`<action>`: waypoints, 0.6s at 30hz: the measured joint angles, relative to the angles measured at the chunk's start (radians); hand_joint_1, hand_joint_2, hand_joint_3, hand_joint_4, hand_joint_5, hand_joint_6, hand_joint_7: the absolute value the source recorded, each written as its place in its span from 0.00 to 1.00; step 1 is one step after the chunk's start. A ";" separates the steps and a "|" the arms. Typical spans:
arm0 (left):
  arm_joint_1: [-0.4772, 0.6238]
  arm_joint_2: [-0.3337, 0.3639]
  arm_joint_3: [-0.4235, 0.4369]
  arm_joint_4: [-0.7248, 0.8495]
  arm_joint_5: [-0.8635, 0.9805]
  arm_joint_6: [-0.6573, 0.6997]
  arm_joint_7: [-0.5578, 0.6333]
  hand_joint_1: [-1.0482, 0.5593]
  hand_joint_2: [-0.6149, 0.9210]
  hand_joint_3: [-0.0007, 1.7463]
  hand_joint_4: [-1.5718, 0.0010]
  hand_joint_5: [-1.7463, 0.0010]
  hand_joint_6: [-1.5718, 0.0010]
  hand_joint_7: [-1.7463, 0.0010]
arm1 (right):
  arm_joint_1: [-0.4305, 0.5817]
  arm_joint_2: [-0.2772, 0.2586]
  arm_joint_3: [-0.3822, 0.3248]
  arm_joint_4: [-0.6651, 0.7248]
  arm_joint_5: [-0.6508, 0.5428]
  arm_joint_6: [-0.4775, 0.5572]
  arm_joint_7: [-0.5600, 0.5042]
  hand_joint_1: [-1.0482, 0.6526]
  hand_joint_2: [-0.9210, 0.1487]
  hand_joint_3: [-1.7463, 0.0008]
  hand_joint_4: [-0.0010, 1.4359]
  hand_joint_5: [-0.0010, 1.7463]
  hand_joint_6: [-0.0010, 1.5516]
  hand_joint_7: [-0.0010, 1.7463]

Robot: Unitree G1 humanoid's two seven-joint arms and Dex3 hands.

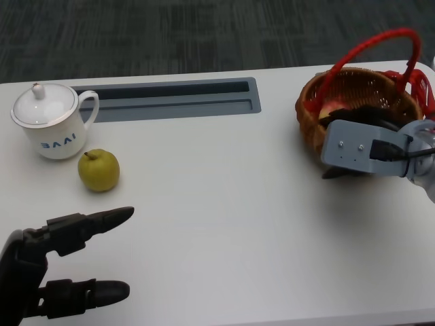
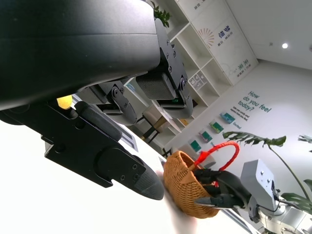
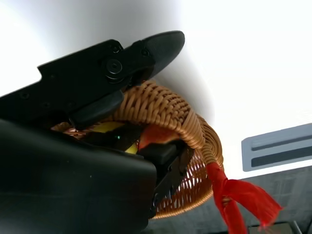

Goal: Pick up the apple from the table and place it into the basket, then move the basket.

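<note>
At the table's far right, the right hand (image 1: 353, 146) straddles the rim of the brown woven wicker basket with a red handle (image 1: 309, 112), the red-and-yellow apple (image 1: 336, 109) inside. Left hand (image 1: 58, 268) hovers empty, fingers apart, near a yellow-green pear (image 1: 98, 170).

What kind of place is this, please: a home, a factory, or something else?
Probably an office or showroom. The white table has a cable slot, the floor is grey carpet, and the left wrist view shows display shelves and wall lettering.
</note>
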 measured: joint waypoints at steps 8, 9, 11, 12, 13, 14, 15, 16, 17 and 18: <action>-0.003 -0.001 -0.004 -0.001 0.001 0.000 0.000 0.28 0.90 0.00 0.45 1.00 0.51 1.00 | 0.001 -0.001 -0.050 -0.016 0.049 -0.034 0.011 0.01 0.09 0.99 0.11 0.00 0.06 0.00; -0.004 -0.001 -0.005 -0.001 0.001 0.000 0.000 0.28 0.90 0.00 0.45 1.00 0.51 1.00 | 0.001 -0.002 -0.057 -0.017 0.055 -0.038 0.013 0.00 0.08 0.99 0.12 0.01 0.06 0.00; -0.004 -0.002 -0.005 -0.001 0.001 0.000 0.000 0.27 0.90 0.00 0.44 1.00 0.51 1.00 | 0.003 -0.005 -0.066 -0.020 0.064 -0.049 0.014 0.00 0.07 0.99 0.13 0.01 0.08 0.01; -0.004 -0.003 -0.005 -0.001 0.001 0.000 0.000 0.27 0.90 0.00 0.44 1.00 0.51 1.00 | 0.005 -0.008 -0.068 -0.021 0.068 -0.055 0.014 0.00 0.06 0.99 0.13 0.01 0.08 0.01; -0.004 -0.003 -0.005 -0.002 0.001 0.000 0.000 0.27 0.90 0.00 0.44 1.00 0.51 1.00 | 0.008 -0.011 -0.071 -0.022 0.072 -0.064 0.014 0.00 0.06 0.99 0.14 0.01 0.09 0.01; -0.004 -0.004 -0.005 -0.002 0.002 0.000 0.000 0.27 0.90 0.00 0.44 1.00 0.51 1.00 | 0.011 -0.014 -0.073 -0.024 0.076 -0.072 0.014 0.00 0.06 0.99 0.14 0.01 0.10 0.01; -0.004 -0.004 -0.005 -0.004 0.002 0.000 0.000 0.27 0.90 0.00 0.44 1.00 0.51 1.00 | 0.013 -0.016 -0.074 -0.025 0.078 -0.078 0.014 0.00 0.06 0.99 0.14 0.01 0.10 0.01; -0.004 -0.005 -0.005 -0.005 0.002 0.000 0.000 0.27 0.90 0.00 0.44 1.00 0.51 1.00 | 0.014 -0.018 -0.076 -0.025 0.080 -0.082 0.014 0.00 0.05 0.99 0.15 0.01 0.10 0.01; -0.005 -0.005 -0.005 -0.006 0.002 0.000 0.000 0.27 0.90 0.00 0.44 1.00 0.51 1.00 | 0.016 -0.020 -0.079 -0.026 0.082 -0.085 0.014 0.01 0.05 0.99 0.16 0.02 0.11 0.02; -0.005 -0.006 -0.005 -0.007 0.002 0.000 0.000 0.27 0.90 0.00 0.44 1.00 0.51 1.00 | 0.019 -0.023 -0.085 -0.028 0.088 -0.095 0.017 0.01 0.06 0.99 0.17 0.02 0.13 0.02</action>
